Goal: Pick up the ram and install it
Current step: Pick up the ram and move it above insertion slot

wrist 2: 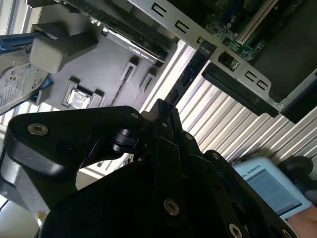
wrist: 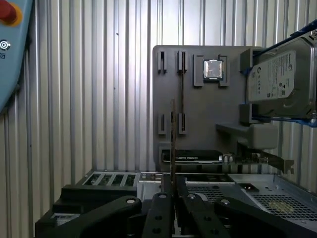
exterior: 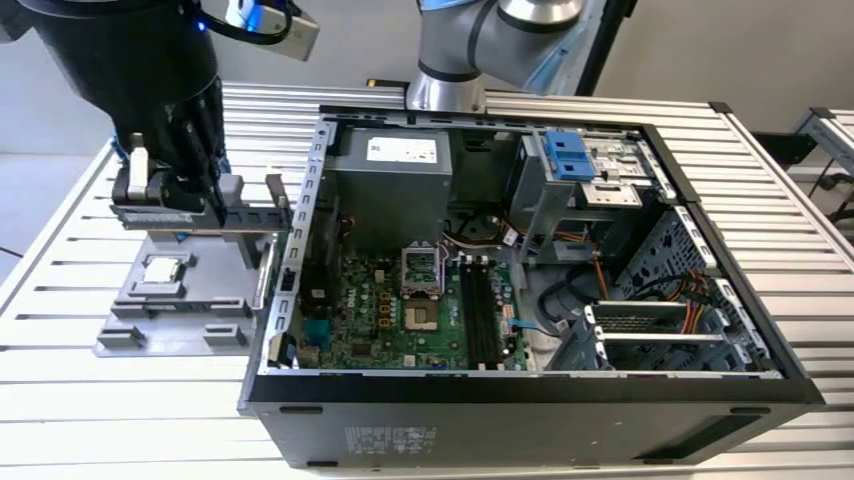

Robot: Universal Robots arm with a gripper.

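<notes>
Black tool (wrist: 173,184) is seen closed narrow on the ram (wrist: 173,139). In the first wrist view the stick is viewed edge-on as a thin dark line, gripped near its middle betw. the fingers (wrist: 159,213), w/ the rest sticking out over the grey fixture plate (wrist: 203,114). Whether its far end touches the plate can't be told.

On the plate, a small square silver processor (wrist: 213,69) is seated in its pocket, a silver hard drive (wrist: 280,74) is laid flat at one side, and a graphics card (wrist: 198,157) is held along the edge nearest the PC case (exterior: 534,390). Plate & case are set side by side on the slatted metal counter (exterior: 120,400).

In the exterior view the arm (exterior: 134,60) is placed above the plate, to the exterior view's left of the open case. Inside, the motherboard (exterior: 387,310) is exposed, w/ its long black slots (exterior: 474,310) approx. mid-board. A pale blue pendant (wrist: 10,59) w/ a red button is seen over the counter, well apart from the plate.
</notes>
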